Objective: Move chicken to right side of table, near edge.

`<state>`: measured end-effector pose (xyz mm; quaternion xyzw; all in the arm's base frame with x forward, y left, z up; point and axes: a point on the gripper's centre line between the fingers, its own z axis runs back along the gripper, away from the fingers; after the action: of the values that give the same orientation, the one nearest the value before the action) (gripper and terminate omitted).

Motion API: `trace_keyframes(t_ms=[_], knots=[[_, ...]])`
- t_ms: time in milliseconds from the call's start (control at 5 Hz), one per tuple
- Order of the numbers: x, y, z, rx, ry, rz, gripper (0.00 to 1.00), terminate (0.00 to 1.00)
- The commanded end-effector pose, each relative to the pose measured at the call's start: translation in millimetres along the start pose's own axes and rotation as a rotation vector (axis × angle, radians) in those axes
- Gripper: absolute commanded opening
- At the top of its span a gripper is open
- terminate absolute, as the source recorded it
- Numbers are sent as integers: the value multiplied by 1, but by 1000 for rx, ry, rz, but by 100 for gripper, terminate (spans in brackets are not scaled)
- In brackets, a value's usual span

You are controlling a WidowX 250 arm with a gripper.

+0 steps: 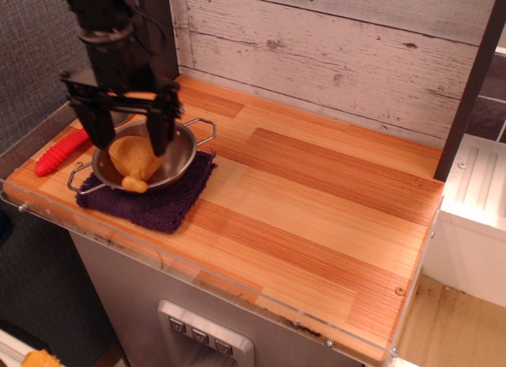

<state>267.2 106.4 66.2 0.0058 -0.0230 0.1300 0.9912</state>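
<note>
The chicken (133, 160), a golden-tan toy drumstick, lies in a steel bowl (180, 149) at the left of the wooden table (316, 193), its knobbed bone end pointing toward the front edge. My black gripper (130, 136) is open, with one finger above each side of the chicken's bulbous end. The fingers hover above the bowl and do not visibly press on the chicken. The arm hides the back of the bowl.
The bowl stands on a dark purple cloth (154, 202). A red-handled spoon (59, 152) lies left of the bowl, its head hidden by the arm. A clear acrylic rim (237, 280) runs along the front edge. A dark post (466, 90) stands at the back right.
</note>
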Motion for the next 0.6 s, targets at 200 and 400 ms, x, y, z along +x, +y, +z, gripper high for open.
trace_keyframes(t_ms=[200,400], knots=[[4,-1,-16,38,33,3,100,0],[2,1,-21,33,49,15,100,0]])
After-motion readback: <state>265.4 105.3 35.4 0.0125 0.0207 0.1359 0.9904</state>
